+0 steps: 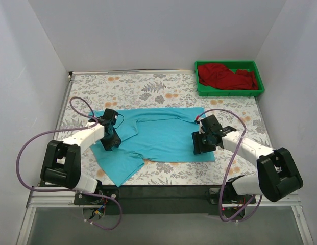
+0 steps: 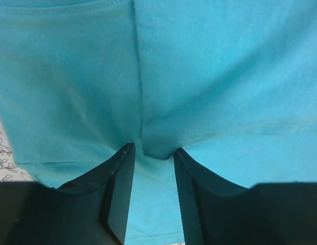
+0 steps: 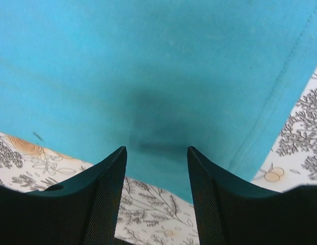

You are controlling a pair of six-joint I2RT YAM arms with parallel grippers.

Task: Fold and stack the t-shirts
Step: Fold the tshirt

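The turquoise t-shirt (image 1: pixel 158 135) lies spread on the floral table, with one part trailing toward the near left. My left gripper (image 1: pixel 111 138) is down on its left side. In the left wrist view the gripper (image 2: pixel 153 153) is partly open, with a raised ridge of turquoise cloth (image 2: pixel 158 145) between its fingertips. My right gripper (image 1: pixel 203 143) is down at the shirt's near right edge. In the right wrist view this gripper (image 3: pixel 156 153) is open and straddles the shirt's edge (image 3: pixel 163 168). The dark red t-shirt (image 1: pixel 227 77) lies crumpled in the green tray (image 1: pixel 229 92).
The green tray stands at the far right corner of the table. White walls close in the left, back and right sides. The floral tablecloth (image 1: pixel 148 89) shows beyond the turquoise shirt. The arm cables (image 1: pixel 33 145) loop beside both bases.
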